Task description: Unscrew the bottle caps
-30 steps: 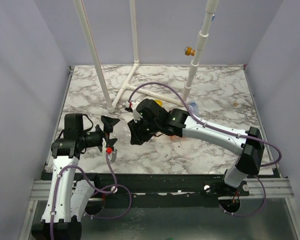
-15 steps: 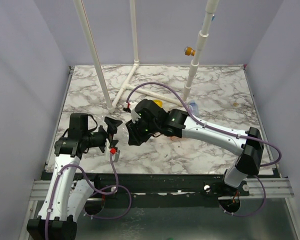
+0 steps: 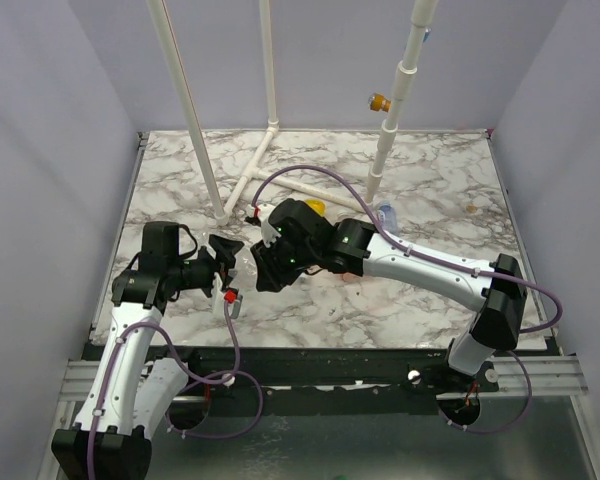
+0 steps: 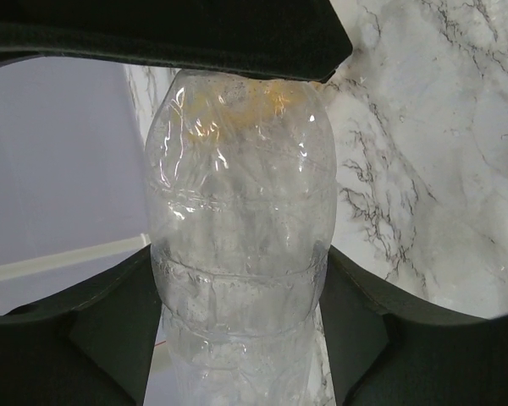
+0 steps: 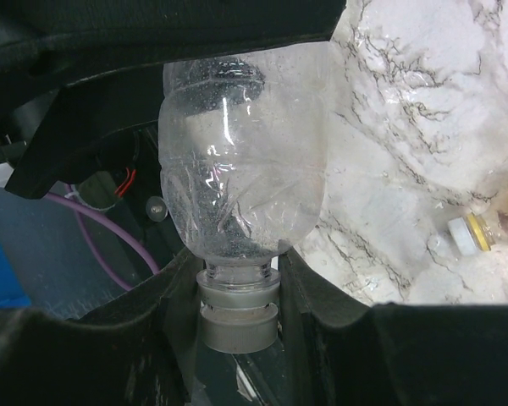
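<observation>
Clear small bottle [image 4: 237,211] held level above the desk [image 3: 430,190], left of centre: left hand [image 3: 223,265] closing on its body, right hand [image 3: 264,270] closed around its cap [image 5: 237,317]. Marbled white desk; lilac walls [image 3: 40,150].

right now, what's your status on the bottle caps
Left hand closing on clear bottle body. Right hand shut on its cap, cap still on. Nothing in the way.
</observation>
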You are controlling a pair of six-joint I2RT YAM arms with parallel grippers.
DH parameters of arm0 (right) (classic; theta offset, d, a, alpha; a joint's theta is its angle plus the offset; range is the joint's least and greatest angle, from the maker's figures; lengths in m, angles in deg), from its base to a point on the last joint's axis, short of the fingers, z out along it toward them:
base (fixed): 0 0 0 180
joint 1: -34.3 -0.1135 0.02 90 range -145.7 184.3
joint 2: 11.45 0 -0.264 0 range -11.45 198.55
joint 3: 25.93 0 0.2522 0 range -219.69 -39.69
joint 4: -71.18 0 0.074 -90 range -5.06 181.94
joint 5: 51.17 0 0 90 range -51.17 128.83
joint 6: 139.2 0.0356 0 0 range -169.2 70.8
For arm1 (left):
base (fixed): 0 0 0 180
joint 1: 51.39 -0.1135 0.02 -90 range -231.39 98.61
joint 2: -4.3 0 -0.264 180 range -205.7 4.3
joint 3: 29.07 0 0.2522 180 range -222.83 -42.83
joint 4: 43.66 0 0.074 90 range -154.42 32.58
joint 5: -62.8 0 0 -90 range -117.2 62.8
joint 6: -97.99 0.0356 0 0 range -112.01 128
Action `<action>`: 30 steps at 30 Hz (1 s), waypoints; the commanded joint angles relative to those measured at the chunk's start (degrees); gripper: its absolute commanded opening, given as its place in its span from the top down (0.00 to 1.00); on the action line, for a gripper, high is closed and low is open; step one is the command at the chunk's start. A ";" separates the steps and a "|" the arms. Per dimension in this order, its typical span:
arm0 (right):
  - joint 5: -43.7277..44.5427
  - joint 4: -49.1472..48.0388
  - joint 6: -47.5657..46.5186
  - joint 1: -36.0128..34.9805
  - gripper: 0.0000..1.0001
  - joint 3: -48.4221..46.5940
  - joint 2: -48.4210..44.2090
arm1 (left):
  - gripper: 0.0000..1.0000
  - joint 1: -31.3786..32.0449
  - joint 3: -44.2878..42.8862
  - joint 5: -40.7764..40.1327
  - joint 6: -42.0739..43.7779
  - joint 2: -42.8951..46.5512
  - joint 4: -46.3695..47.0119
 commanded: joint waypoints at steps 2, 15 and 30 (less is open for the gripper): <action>-1.00 0.35 -0.37 -0.56 0.81 0.16 -1.03 | 0.37 0.01 1.57 -3.27 1.66 1.51 1.41; 15.74 -3.18 0.92 -0.50 0.18 -6.94 -3.36 | 0.64 -0.01 1.88 -0.31 -24.11 2.87 13.59; 31.60 -16.85 2.41 -0.53 0.17 -7.72 -5.61 | 0.67 0.50 2.47 -0.37 -92.58 1.89 41.64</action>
